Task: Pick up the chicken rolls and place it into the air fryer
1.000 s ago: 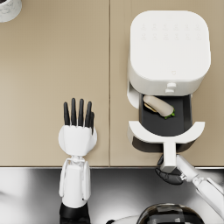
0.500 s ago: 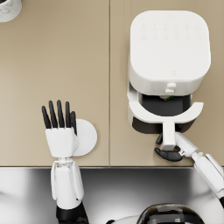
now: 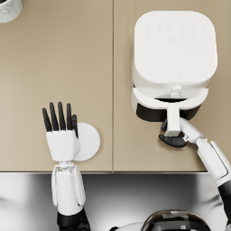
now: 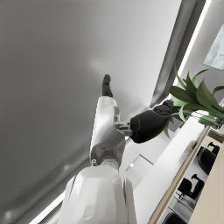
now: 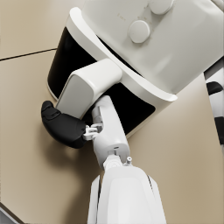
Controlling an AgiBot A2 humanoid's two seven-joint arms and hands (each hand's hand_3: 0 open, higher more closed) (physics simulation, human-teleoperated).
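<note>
The chicken rolls are out of sight; the air fryer (image 3: pixel 173 63) sits upper right, its drawer (image 3: pixel 169 104) nearly shut. The right robot hand (image 3: pixel 173 139) grasps the drawer handle (image 3: pixel 173 125). Lower left, the left robot hand (image 3: pixel 61 131) hovers released over a white plate (image 3: pixel 88 142) on the counter (image 3: pixel 90 67). A grey cup (image 3: pixel 9 9) occupies the top-left corner.

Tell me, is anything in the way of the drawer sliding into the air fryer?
Nothing visible blocks it. The drawer is nearly shut inside the air fryer, with only a dark gap showing. The right hand holds the drawer handle. The chicken roll is out of sight.
</note>
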